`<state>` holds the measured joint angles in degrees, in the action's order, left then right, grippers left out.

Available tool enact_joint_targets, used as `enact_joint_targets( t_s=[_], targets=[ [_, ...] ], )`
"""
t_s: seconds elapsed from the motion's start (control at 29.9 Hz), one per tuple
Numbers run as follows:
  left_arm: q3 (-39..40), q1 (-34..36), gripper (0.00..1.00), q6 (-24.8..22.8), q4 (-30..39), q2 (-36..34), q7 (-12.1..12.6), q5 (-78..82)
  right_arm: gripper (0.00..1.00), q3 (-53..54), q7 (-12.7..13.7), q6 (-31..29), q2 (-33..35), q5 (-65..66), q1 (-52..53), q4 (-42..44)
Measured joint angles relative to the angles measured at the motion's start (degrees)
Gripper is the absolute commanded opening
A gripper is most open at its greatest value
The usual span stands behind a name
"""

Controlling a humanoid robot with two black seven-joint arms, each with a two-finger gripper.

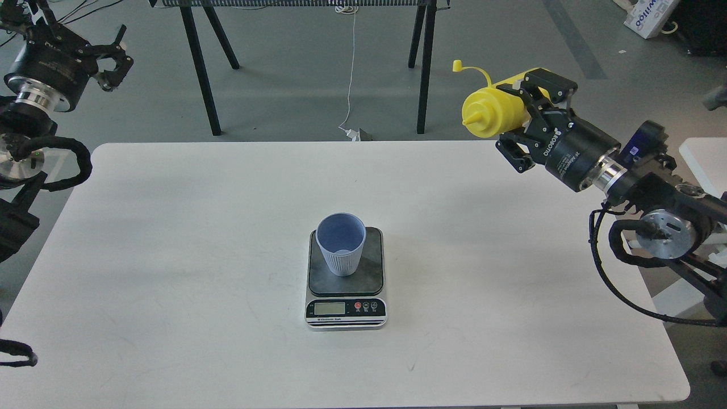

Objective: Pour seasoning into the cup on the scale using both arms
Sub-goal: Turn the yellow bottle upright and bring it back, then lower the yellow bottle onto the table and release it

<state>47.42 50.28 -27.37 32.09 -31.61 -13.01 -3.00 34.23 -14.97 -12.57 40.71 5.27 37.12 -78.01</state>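
The light-blue ribbed cup (341,244) stands upright on the dark plate of the scale (346,284) at the table's middle. My right gripper (525,122) is shut on the yellow seasoning bottle (493,111), held sideways above the table's far right edge, nozzle pointing left, its tethered cap hanging off the top. The bottle is far to the right of the cup and well above it. My left gripper (113,65) hangs open and empty off the table's far left corner.
The white table (170,255) carries only the scale and cup. Black trestle legs (199,62) stand behind the table. A second white table edge (701,159) lies at the right, near my right arm.
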Motion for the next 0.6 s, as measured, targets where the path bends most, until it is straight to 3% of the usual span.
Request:
enact_joint_targets(
  t_s=[0.33,0.6],
  targets=[
    [0.16,-2.35,1.00,0.28,0.27,1.52,-0.51,-0.06,0.22,13.12,-1.75,-14.16,-5.38,-14.88,-18.28,3.99],
    [-0.26,-2.62,1.00,0.54,0.45,1.45,-0.61,-0.03,0.23,16.00,-2.45,-15.43,-15.92,-17.78,-26.05,15.66]
  ],
)
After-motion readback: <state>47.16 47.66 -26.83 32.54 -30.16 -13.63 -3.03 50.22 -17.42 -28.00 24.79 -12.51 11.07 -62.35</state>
